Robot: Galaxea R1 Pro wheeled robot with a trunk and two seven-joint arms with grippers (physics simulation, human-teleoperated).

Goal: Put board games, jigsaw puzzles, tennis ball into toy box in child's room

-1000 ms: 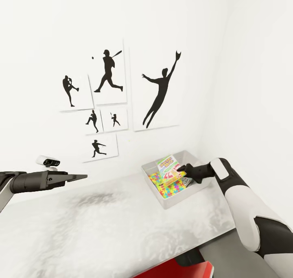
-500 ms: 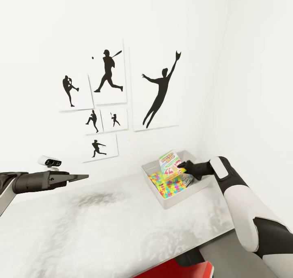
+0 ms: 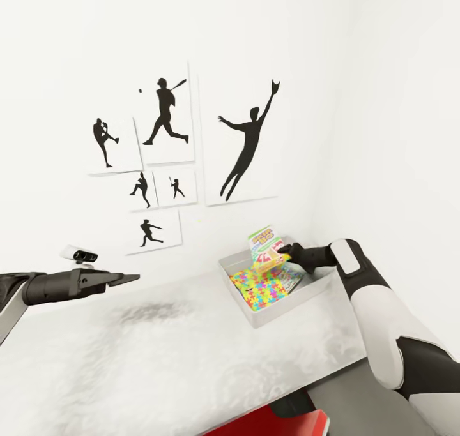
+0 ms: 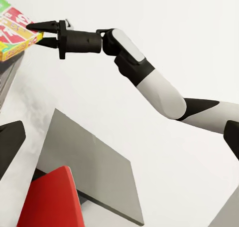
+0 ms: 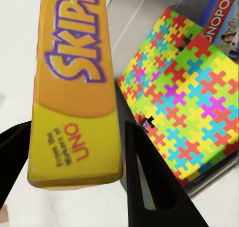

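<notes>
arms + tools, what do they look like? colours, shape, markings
Right arm: glossy white rounded shells, black joint bands, black wrist. Right tool: black, two tapered pointed fingers. Left arm: black cylindrical forearm, small white camera block on top. Left tool: black, flat, pointed. No markings or cables visible.

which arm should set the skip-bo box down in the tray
Right. The right hand is shut on the Skip-Bo box, tilted over the toy box. The left hand hangs far off across the table.

The yellow-green Skip-Bo box (image 3: 265, 249) hangs tilted above the grey toy box (image 3: 255, 315), which holds a jigsaw puzzle (image 3: 263, 286) at the bench's (image 3: 160, 353) two o'clock corner.
</notes>
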